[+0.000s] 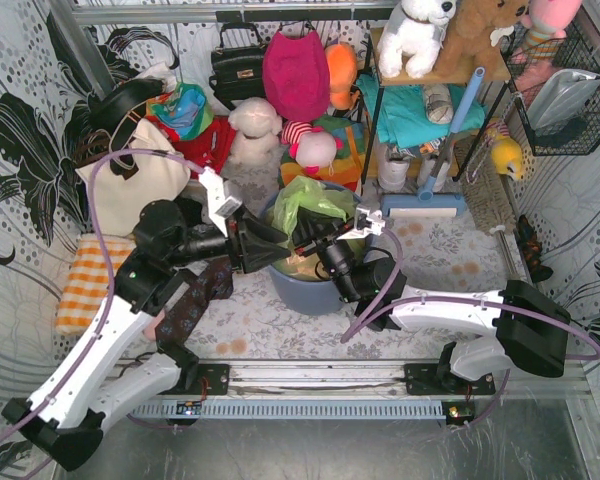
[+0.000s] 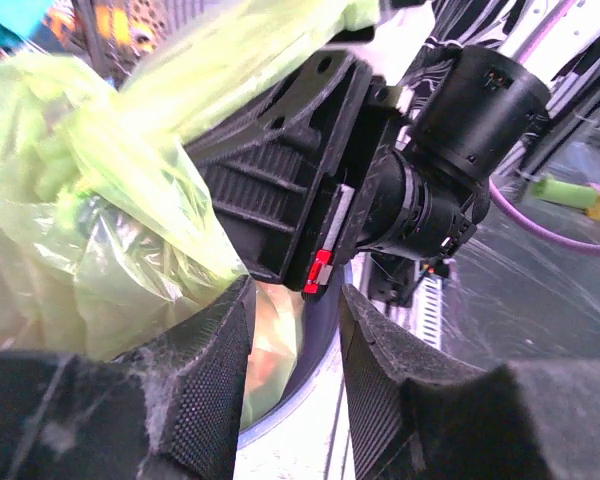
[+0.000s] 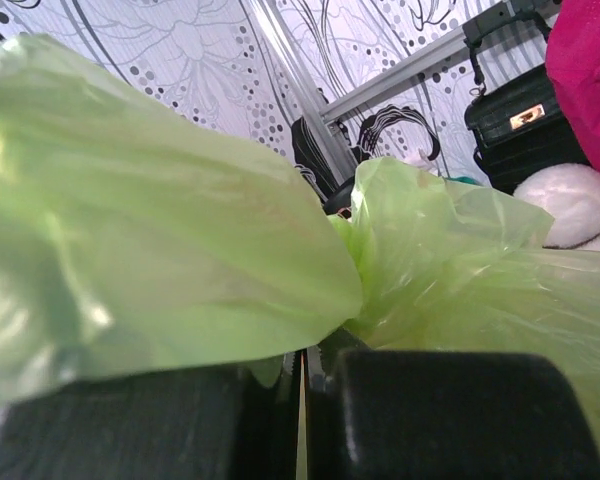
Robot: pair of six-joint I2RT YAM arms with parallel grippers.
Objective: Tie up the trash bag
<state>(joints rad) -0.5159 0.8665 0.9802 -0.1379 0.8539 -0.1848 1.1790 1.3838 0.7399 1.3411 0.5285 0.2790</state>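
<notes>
Right gripper (image 3: 302, 400): jaws pressed together, with a thin sliver of green film in the seam between them, so it holds the trash bag (image 1: 310, 200).
Bag by the right gripper: the film billows straight up from the closed fingers in two lobes, a big one on the left and a crumpled one on the right, filling most of the right wrist view.
Left gripper (image 2: 295, 375): jaws narrowly apart with nothing between them; the bin's rim and a tan patch inside the bag show through the gap.
Bag by the left gripper: crinkled film bulges just beyond and left of its fingers (image 2: 205, 390), and its lower edge reaches the left fingertip; whether they touch cannot be told.
Grippers together: they meet over the near side of the bin's mouth, the left from the left and the right from the right, and the right one's black ribbed body sits just ahead of the left fingertips.
Trash bag: lime-green and see-through, sitting in the bin (image 1: 300, 290), its loose top rising over the far half of the mouth.
Bin: blue-grey and round, upright near the middle of the table (image 1: 280, 325).
Far edge of the table: a magenta bag (image 1: 295, 75), a black handbag (image 1: 238, 65) and a white plush toy (image 1: 252, 125).
Left edge: an orange checked cloth (image 1: 90, 280).
</notes>
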